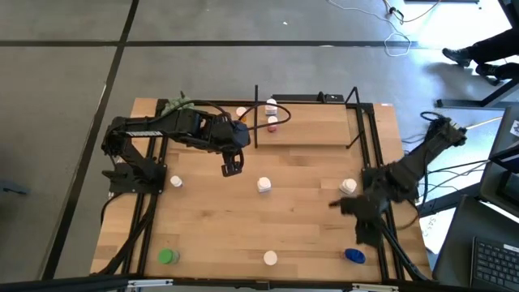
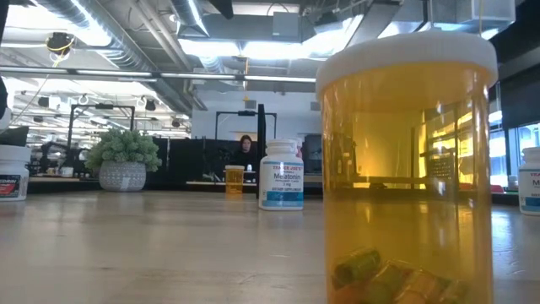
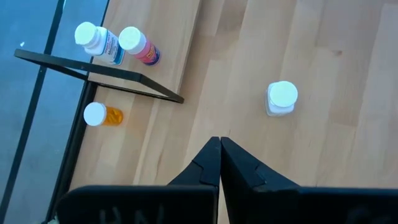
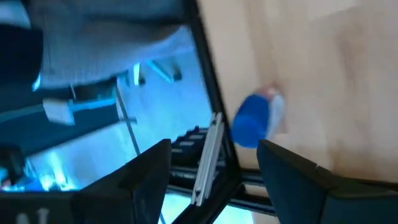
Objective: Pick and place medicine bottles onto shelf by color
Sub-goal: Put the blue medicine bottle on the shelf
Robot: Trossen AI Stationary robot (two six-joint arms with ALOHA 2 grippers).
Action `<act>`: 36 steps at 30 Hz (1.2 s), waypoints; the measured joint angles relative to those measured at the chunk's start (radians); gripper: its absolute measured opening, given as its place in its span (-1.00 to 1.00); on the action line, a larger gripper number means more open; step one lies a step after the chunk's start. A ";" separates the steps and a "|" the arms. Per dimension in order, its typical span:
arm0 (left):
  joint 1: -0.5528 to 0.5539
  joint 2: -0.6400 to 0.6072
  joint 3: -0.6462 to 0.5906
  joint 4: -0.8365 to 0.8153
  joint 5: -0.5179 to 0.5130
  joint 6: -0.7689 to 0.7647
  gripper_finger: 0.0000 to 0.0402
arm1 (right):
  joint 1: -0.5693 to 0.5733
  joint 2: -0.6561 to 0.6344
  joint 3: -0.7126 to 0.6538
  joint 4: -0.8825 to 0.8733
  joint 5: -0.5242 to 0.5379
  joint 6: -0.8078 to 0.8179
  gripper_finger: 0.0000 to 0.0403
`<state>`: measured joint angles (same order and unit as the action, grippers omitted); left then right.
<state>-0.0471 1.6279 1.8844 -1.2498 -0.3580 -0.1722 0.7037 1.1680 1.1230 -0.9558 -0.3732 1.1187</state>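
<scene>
High view: blue-capped bottle (image 1: 354,256) stands upright beside right jaws (image 1: 350,217).

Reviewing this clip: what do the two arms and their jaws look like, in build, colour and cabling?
Both the left arm and the right arm are matte black, jointed and angular, with black cables running along them. The left gripper ends in two dark, tapered, flat-sided jaws. The right gripper has similar dark wedge-shaped jaws. No markings are legible.

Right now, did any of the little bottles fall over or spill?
No, nothing has spilled. The bottles that show clearly all stand upright: two on the shelf, a white bottle mid-table, and green and blue ones near the front edge.
</scene>
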 joint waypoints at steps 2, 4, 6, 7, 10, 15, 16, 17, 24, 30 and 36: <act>0.000 0.000 0.000 0.000 0.000 0.000 -1.00 | 0.042 0.034 -0.005 0.027 -0.006 0.003 0.19; 0.000 0.000 0.000 0.000 0.002 0.000 -1.00 | 0.070 0.068 -0.005 0.024 -0.019 0.017 0.19; 0.000 0.000 0.000 0.000 0.014 0.011 -1.00 | 0.086 0.100 -0.005 0.006 -0.015 0.046 0.19; 0.000 0.000 0.000 0.000 0.023 0.022 -1.00 | 0.092 0.115 -0.006 -0.005 -0.004 0.061 0.19; 0.000 0.000 0.000 0.000 0.036 0.046 -1.00 | 0.105 0.159 -0.006 0.002 0.042 0.086 0.19; 0.013 0.000 0.000 0.001 0.037 0.052 -1.00 | 0.108 0.219 -0.006 0.003 0.012 0.095 0.19; 0.016 0.000 0.000 0.000 0.038 0.052 -1.00 | 0.108 0.229 -0.006 0.003 -0.002 0.107 0.19; 0.019 0.000 0.000 0.000 0.038 0.052 -1.00 | 0.108 0.238 -0.006 0.003 -0.014 0.113 0.19; 0.024 0.000 0.000 0.001 0.038 0.053 -1.00 | 0.108 0.281 -0.006 0.012 -0.040 0.187 0.19; 0.029 0.000 0.000 0.001 0.038 0.053 -1.00 | 0.106 0.321 -0.006 0.014 -0.085 0.260 0.19; 0.045 0.000 0.000 0.001 0.038 0.044 -1.00 | 0.106 0.367 -0.005 0.017 -0.118 0.277 0.19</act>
<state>-0.0018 1.6279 1.8847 -1.2484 -0.3196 -0.1284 0.8093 1.5352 1.1175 -0.9390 -0.4908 1.3957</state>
